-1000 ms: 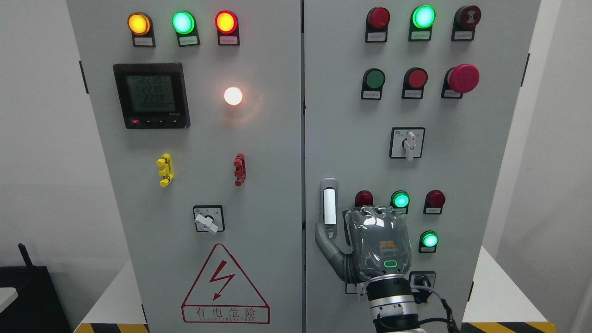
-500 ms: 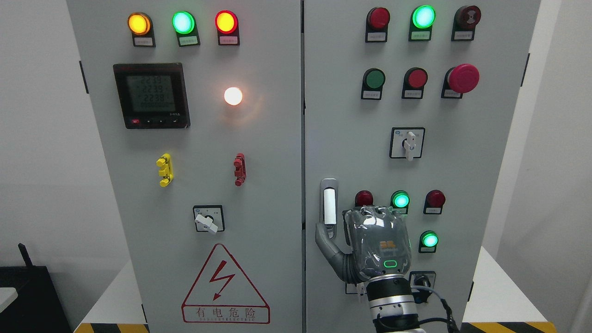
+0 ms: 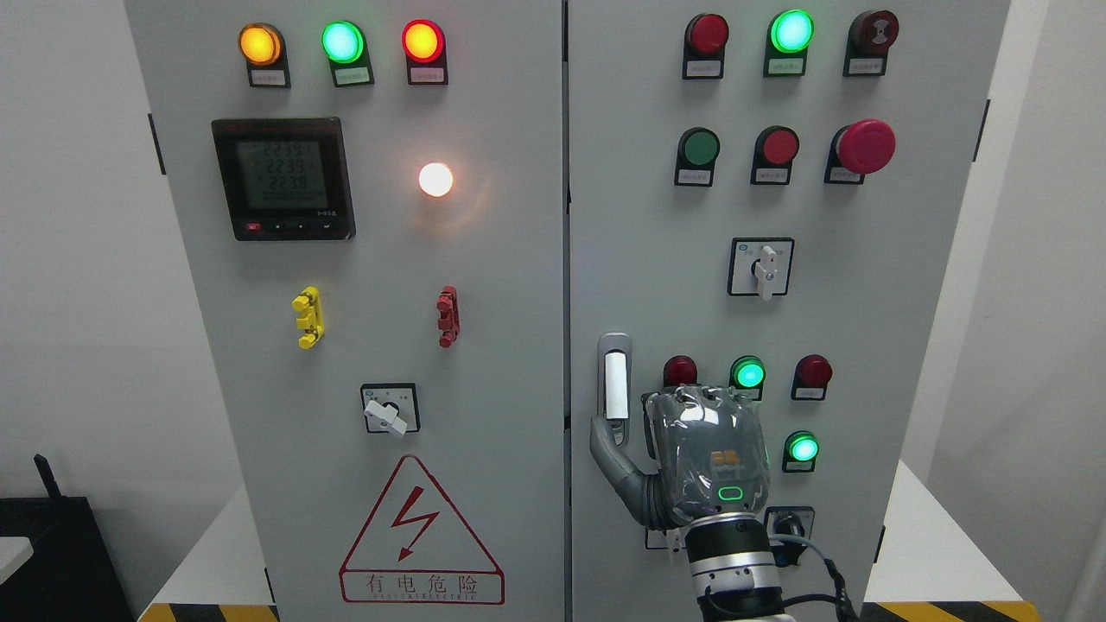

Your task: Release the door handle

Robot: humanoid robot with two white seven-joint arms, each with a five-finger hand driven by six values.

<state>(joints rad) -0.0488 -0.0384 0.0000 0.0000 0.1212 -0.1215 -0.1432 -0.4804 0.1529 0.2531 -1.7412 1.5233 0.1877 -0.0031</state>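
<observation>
While your right hand (image 3: 704,453) sits low on the right door, its thumb touches the door handle (image 3: 614,386).
You cannot tell how its other fingers are set.

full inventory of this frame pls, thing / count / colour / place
Cabinet: one, grey, two doors, centre.
Door handle: one, silver and white, right door's left edge.
Lit lamps, left door: amber, green, red on top; white below.
Meter: one, black, left door.
Clips: yellow, red, mid left door.
Selector switches: two, white; left door, right door.
Warning triangle: one, red, lower left door.
Mushroom button: one, red, upper right door.
Right hand: grey, beside the handle, thumb at its lower end; whether the fingers grip it cannot be seen.
</observation>
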